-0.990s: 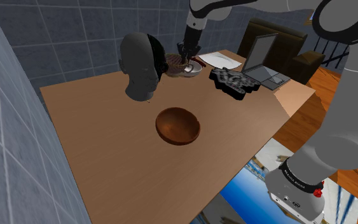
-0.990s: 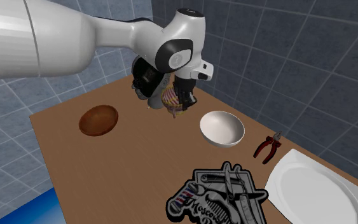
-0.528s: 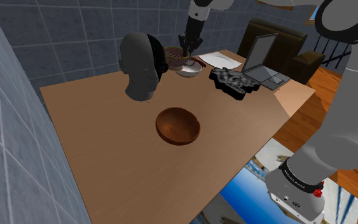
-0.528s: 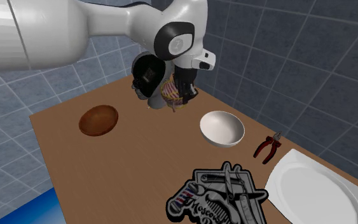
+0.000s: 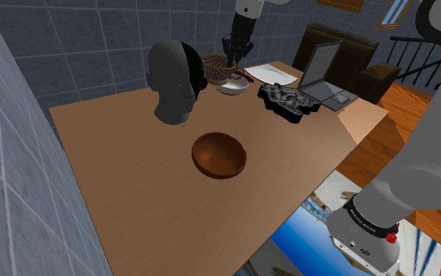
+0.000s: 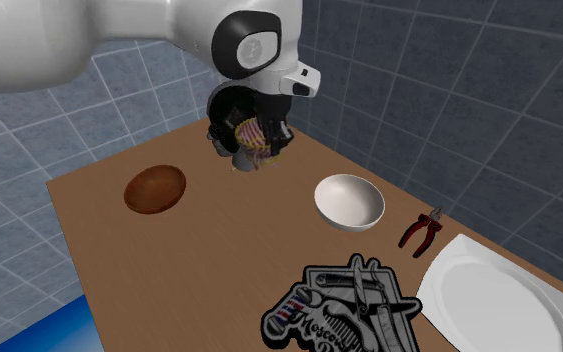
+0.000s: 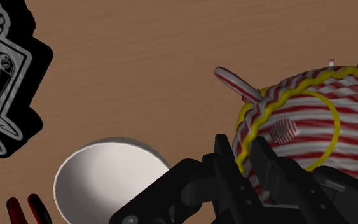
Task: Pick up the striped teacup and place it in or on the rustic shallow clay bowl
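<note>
red-and-white striped teacup [image 7: 311,121] clamped at rim in claw [image 7: 246,160], raised above wooden table [image 5: 132,180], seemingly near grey head [image 5: 171,82].

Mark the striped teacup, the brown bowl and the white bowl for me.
striped teacup [image 7: 301,111], wrist view, on its striped wall.
brown bowl [image 5: 219,157], shoulder view, on its bare inside.
white bowl [image 6: 349,203], second exterior view, on its bare inside.

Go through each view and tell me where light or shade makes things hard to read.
Shoulder view: evenly dim, the striped teacup small and dark beside the grey head. Second exterior view: the white arm shines bright, the teacup beneath it darker. Wrist view: evenly lit, the teacup's stripes crisp, the black gripper nearly featureless.
</note>
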### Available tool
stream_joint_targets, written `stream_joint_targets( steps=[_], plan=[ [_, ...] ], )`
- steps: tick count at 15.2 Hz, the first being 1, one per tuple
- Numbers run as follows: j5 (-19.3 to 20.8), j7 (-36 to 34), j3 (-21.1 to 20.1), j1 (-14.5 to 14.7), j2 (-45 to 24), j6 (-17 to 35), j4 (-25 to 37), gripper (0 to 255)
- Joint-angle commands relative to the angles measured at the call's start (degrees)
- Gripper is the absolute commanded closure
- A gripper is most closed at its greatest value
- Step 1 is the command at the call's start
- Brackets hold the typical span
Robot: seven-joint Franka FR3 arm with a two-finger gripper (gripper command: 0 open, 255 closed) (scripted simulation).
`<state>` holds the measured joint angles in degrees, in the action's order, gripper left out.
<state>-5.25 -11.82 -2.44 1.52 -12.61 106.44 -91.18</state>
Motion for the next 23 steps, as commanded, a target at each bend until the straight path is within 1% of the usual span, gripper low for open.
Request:
stream_joint_targets(
  steps=[1,6,11,16,22,23],
  plan=[
    [0.0,-1.5,-0.6,0.9,3.7,1.3,-4.8,255],
    [-0.4,-5.4,-2.5,3.1,12.7,3.3,-15.4,255],
    [-1.2,-9.6,-4.9,5.4,20.8,4.1,-23.9,255],
    [-2.6,-14.3,-7.8,7.8,28.1,4.0,-30.6,255],
    [-5.2,-20.8,-12.1,11.2,36.4,2.8,-36.7,255],
    [-5.3,-20.8,-12.2,11.2,36.3,3.5,-37.4,255]
  ],
)
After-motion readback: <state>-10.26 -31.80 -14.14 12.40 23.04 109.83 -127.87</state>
